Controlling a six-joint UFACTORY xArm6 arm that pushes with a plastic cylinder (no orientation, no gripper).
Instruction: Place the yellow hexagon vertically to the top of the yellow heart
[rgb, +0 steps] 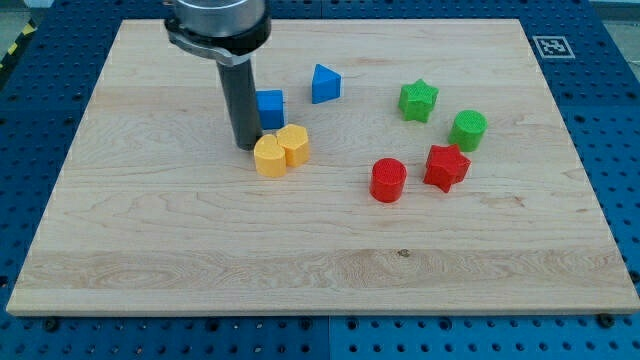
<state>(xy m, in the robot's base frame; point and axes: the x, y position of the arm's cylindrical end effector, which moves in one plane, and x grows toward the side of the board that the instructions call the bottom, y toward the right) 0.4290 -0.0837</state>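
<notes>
Two yellow blocks touch each other near the middle of the wooden board (150, 250). The right, paler one looks like the yellow hexagon (294, 144). The left, more orange one looks like the yellow heart (270, 157). The hexagon sits to the right of the heart and slightly toward the view's top. My tip (246, 147) is down on the board just left of the heart, at or very near its upper left side. The rod rises toward the view's top and hides part of the board behind it.
A blue cube (270, 108) stands right of the rod, just above the yellow pair. A blue triangle (324, 84) lies further up and right. A green star (418, 101), green cylinder (468, 130), red star (446, 167) and red cylinder (388, 180) lie to the right.
</notes>
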